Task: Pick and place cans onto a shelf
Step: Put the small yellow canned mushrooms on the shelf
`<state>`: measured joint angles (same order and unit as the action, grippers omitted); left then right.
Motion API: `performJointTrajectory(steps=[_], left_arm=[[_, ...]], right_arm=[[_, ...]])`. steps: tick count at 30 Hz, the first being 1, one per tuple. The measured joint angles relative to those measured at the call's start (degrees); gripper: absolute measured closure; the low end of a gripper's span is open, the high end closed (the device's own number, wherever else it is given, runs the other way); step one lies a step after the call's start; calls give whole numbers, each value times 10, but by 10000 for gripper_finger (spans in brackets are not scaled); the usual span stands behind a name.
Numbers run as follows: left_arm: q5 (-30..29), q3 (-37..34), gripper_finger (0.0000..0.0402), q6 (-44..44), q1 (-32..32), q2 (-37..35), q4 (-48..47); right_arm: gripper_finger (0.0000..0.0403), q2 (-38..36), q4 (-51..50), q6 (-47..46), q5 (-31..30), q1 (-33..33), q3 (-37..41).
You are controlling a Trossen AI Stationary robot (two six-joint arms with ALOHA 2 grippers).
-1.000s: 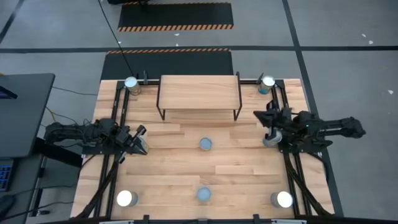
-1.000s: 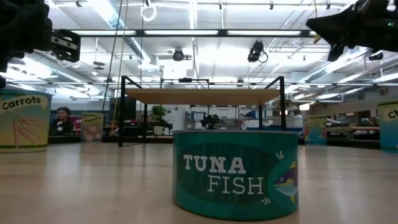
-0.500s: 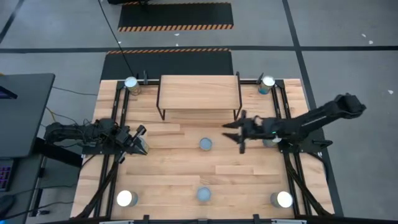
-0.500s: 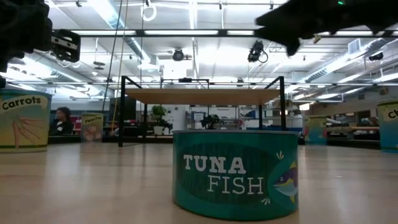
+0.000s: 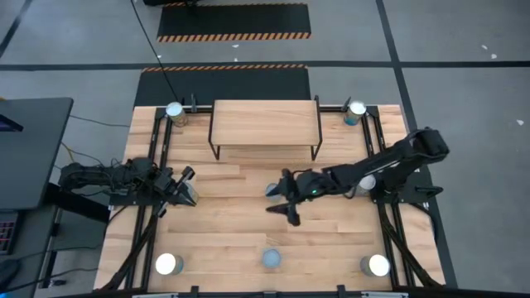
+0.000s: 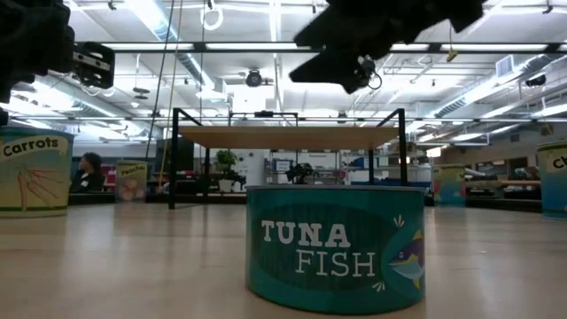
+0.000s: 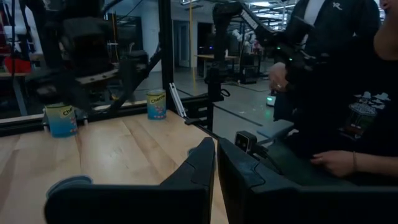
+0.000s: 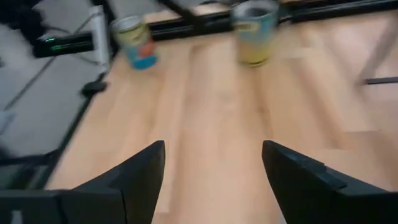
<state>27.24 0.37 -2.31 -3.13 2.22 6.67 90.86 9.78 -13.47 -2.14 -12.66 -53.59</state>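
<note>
- Wood shelf stands bare at the table's far edge, no can on it.
- Right gripper reaches over the table's middle, fingers spread, apparently just beside the centre can.
- Left gripper waits at the left side, fingers pressed together, nothing between them.
- Tuna can sits upright near the front.

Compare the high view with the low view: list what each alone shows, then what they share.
Only the high view: the whole table, the bare top of the shelf, corner cans such as the one at the back left, and the left gripper parked at the left edge.
Only the low view: the "Tuna Fish" label on the near can, and the room behind.
Both: the shelf, and the open right gripper above the table's middle.
</note>
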Motion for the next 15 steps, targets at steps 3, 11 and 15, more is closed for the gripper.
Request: performJointTrajectory(steps=[3, 11, 15], left_arm=[[0, 0, 374, 0, 0, 0, 1], [0, 0, 374, 0, 0, 0, 3], [0, 0, 374, 0, 0, 0, 3]], right_arm=[[127, 42, -70, -13, 14, -1, -67], [78, 159, -305, 1, 19, -7, -233], [45, 193, -380, -22, 12, -4, -277]])
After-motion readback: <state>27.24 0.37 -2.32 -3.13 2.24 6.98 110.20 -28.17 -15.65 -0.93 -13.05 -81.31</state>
